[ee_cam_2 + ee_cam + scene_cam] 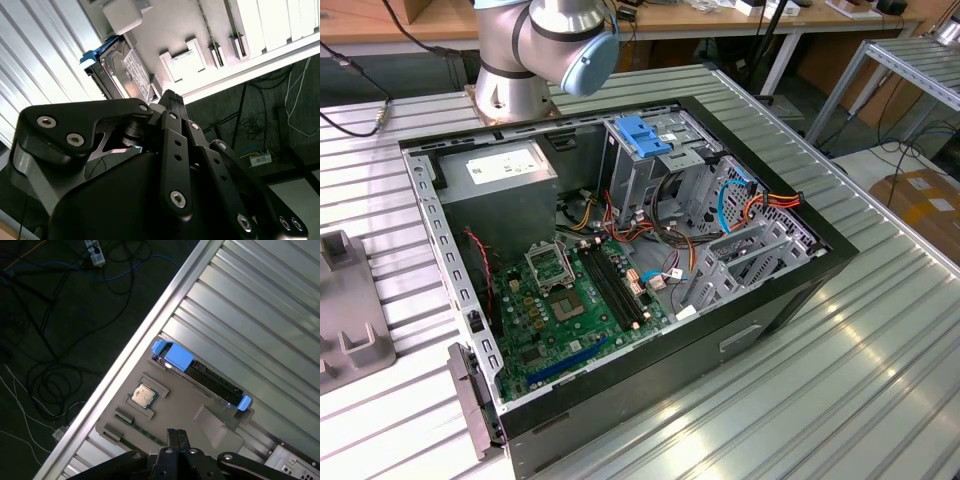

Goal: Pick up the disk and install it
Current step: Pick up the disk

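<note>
Black hand point(176, 432), fingers pressed together and empty, hovers over the blue-railed grey-metal disk point(205, 376) in a grey plastic tray point(172, 407).

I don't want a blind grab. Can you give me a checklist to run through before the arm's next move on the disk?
1. Disk seated in its grey holder: ok, it stands on edge in the slot.
2. Gripper empty: ok, it holds nothing and is apart from the disk.
3. Jaws open for a grasp: not ok, they are shut.
4. Computer case open: ok, the side is off.
5. Free slot in the drive cages: cannot tell.
6. Cables out of the cages' way: cannot tell; orange and blue ones lie close by.
</note>
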`<action>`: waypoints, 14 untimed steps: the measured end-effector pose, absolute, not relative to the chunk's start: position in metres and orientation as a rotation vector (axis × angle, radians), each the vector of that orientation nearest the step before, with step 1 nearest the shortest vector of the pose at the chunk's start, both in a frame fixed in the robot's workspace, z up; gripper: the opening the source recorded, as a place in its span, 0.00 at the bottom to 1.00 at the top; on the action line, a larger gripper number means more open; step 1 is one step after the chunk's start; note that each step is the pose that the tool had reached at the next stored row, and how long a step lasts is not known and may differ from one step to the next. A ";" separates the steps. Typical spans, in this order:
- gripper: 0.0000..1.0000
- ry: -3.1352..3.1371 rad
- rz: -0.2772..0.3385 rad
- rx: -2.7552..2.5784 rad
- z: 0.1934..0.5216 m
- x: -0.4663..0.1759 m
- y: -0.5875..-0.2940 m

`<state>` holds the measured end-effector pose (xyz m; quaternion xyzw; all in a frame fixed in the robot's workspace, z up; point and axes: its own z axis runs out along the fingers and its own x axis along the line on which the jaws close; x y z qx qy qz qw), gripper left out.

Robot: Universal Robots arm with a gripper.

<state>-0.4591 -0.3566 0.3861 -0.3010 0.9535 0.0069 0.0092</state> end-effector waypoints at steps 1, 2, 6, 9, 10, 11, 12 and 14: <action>0.10 2.976 0.021 -0.949 0.386 -0.459 -0.357; 0.10 2.974 0.021 -0.954 0.386 -0.459 -0.357; 0.10 2.965 0.021 -0.981 0.386 -0.459 -0.357; 0.10 2.957 0.021 -1.006 0.386 -0.459 -0.357; 0.10 2.955 0.021 -1.013 0.386 -0.459 -0.357; 0.10 2.953 0.021 -1.019 0.386 -0.459 -0.357; 0.10 2.950 0.021 -1.027 0.386 -0.459 -0.357; 0.10 2.946 0.021 -1.041 0.386 -0.459 -0.357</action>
